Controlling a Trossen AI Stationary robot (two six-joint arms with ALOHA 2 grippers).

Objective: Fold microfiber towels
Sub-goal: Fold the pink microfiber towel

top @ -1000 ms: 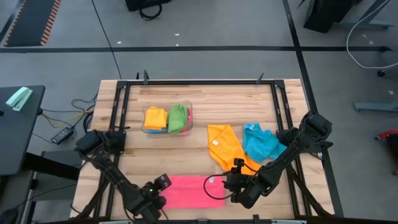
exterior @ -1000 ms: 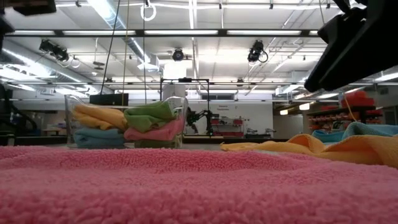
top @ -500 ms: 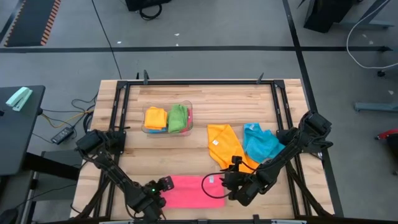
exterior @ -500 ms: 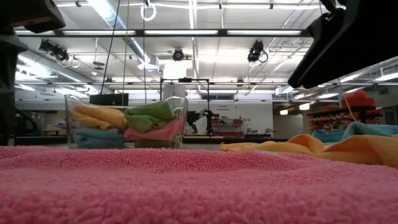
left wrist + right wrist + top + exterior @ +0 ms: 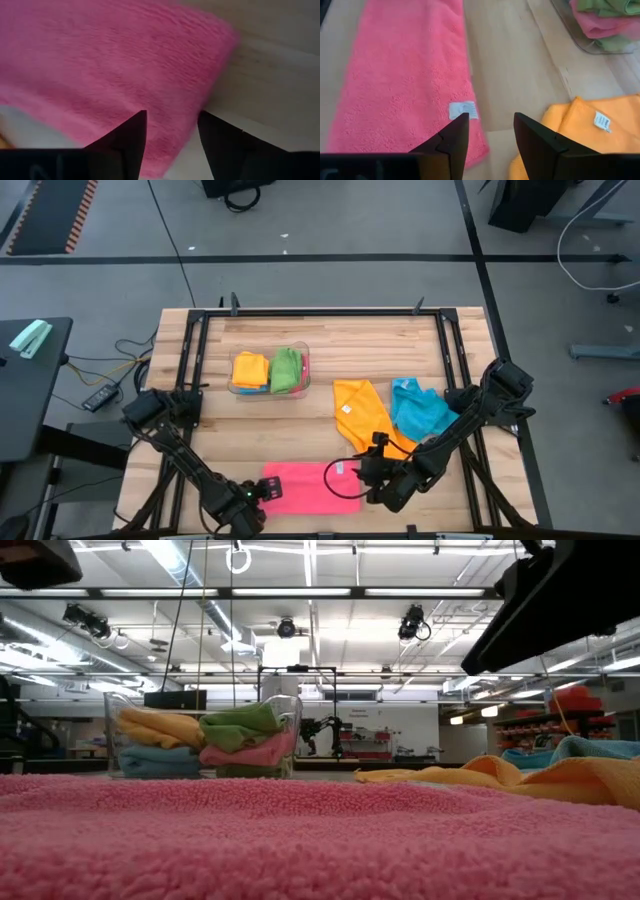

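A pink microfiber towel [image 5: 312, 487] lies flat along the table's near edge and fills the foreground of the low view [image 5: 300, 830]. My left gripper [image 5: 264, 489] points steeply down over the towel's left end, open, with a pink near-left corner [image 5: 165, 135] below its fingers. My right gripper [image 5: 363, 473] hangs open above the towel's right end, beside the white label [image 5: 463, 109], with bare wood between its fingers [image 5: 490, 127]. An orange towel [image 5: 362, 416] and a blue towel [image 5: 420, 411] lie crumpled at the right. My left gripper stands with open fingers [image 5: 131, 131] over the pink towel's left end, pointing down from above. I cannot tell whether the fingertips touch the cloth.
A clear plastic bin [image 5: 268, 371] at the table's far left holds folded yellow, green, blue and pink towels [image 5: 200, 735]. A black frame [image 5: 320, 313] runs round the table. Bare wood lies between the bin and the pink towel.
My left gripper has sunk a little toward the pink towel's left end and rolled about its own axis, staying open. The towel lies as before.
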